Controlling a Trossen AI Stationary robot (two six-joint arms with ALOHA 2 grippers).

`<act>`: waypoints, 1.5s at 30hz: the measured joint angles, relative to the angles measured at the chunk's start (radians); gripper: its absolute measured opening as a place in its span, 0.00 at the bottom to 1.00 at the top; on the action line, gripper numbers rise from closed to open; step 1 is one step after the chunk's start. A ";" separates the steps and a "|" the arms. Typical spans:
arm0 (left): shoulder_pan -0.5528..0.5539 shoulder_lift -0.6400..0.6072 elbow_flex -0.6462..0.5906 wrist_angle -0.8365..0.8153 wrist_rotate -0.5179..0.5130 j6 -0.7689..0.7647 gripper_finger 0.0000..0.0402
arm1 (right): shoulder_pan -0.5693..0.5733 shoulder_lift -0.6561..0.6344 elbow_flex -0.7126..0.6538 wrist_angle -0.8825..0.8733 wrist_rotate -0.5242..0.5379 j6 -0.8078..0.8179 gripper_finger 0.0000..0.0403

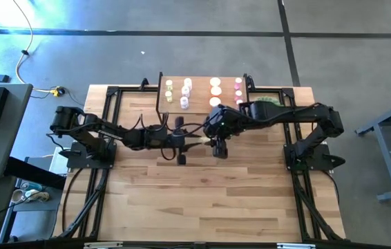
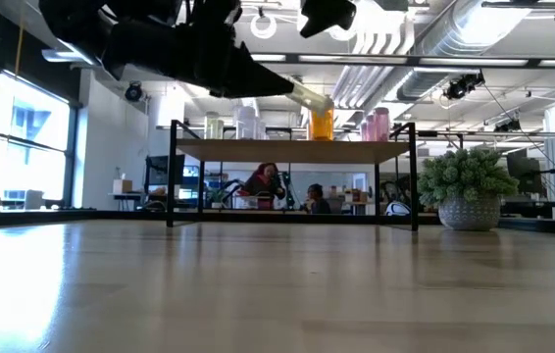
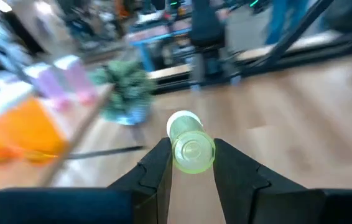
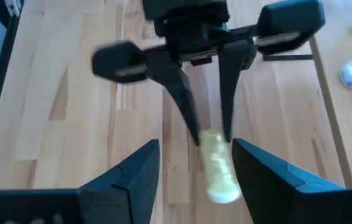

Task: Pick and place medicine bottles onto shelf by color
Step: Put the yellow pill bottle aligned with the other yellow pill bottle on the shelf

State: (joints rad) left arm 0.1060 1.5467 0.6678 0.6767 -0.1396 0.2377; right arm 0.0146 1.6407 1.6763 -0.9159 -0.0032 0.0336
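Currently the sorting is well advanced: the shelf point(image 1: 199, 102), standing at the far edge of the counter point(image 1: 209, 200), already carries most of the medicine bottles, grouped by color along its top. In the high view the yellow-green bottles point(image 1: 169, 90) stand toward the shelf's left end, the white or clear bottles point(image 1: 186, 93) beside them, the orange bottles point(image 1: 215, 86) right of center, and the pink bottles point(image 1: 238, 88) toward the right end. One yellow-green bottle point(image 3: 190, 143) remains off the shelf. It is held in the air above the middle of the counter, just in front of the shelf, lying roughly level. The left gripper point(image 3: 190, 163) has its fingers clamped on the bottle's base end, the white cap pointing away from the wrist. The right gripper point(image 4: 196, 163) faces the left gripper across the bottle, its fingers apart on either side of the cap end and apparently not touching it. No loose bottles are visible on the bare counter. Judged from this layout, the remaining work is to set this bottle among the yellow-green group at the shelf's left end. A potted plant point(image 2: 469, 186) stands beside the right end of the shelf and is not part of the sorting.
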 joint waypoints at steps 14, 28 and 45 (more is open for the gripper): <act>-0.124 0.000 0.000 0.092 -0.569 0.571 0.22 | -0.096 0.000 -0.006 0.079 0.019 0.358 0.48; -0.242 0.000 0.000 0.226 -0.751 0.855 0.22 | -0.095 0.000 -0.006 0.139 -0.053 0.911 0.48; -0.261 0.000 0.000 0.335 -0.817 1.104 0.22 | -0.021 0.001 -0.007 0.196 0.069 1.213 0.48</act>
State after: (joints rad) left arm -0.1555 1.5463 0.6682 1.0119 -0.9562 1.3415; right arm -0.0068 1.6413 1.6695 -0.7200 0.0659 1.2462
